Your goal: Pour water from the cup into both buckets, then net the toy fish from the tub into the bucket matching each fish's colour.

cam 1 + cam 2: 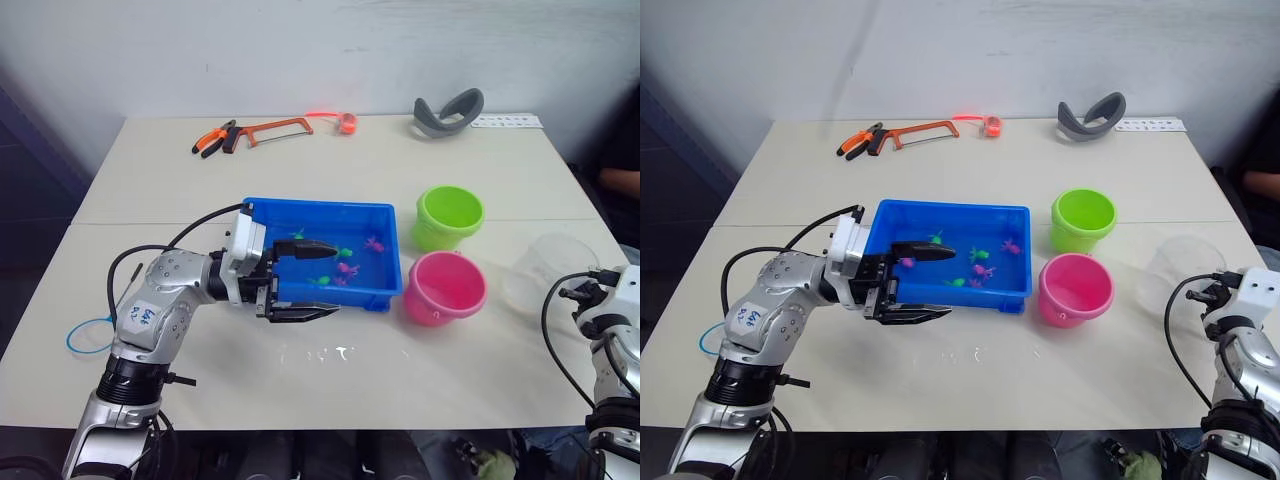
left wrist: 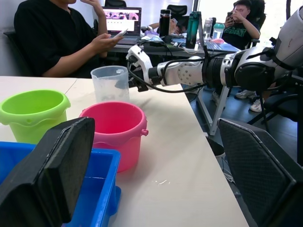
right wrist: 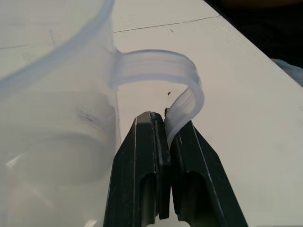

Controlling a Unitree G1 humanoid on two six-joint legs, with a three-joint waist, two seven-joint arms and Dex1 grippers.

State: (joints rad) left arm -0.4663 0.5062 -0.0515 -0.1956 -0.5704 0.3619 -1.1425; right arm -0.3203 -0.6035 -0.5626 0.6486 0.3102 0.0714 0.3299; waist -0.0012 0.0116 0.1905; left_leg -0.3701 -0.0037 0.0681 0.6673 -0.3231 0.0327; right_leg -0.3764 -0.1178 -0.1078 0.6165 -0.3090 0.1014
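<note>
The blue tub [image 1: 320,210] sits mid-table, with small pink fish [image 1: 347,268] and green fish [image 1: 322,281] in its water. To its right stand the lime green bucket [image 1: 449,215] and, nearer, the pink bucket [image 1: 446,285]. My left gripper [image 1: 330,282] is open and straddles the tub's near wall, one finger over the water and one outside it. The clear cup [image 1: 555,268] stands upright at the table's right edge. My right gripper [image 3: 163,116] is shut on the cup's handle [image 3: 184,101].
A hacksaw [image 1: 270,127], pliers [image 1: 213,138], an orange tape roll [image 1: 347,122] and a grey curved band [image 1: 449,110] lie along the far edge. A thin blue hoop [image 1: 90,335] lies at the left edge. Water drops [image 1: 320,353] lie in front of the tub. People [image 2: 57,38] sit beyond the table.
</note>
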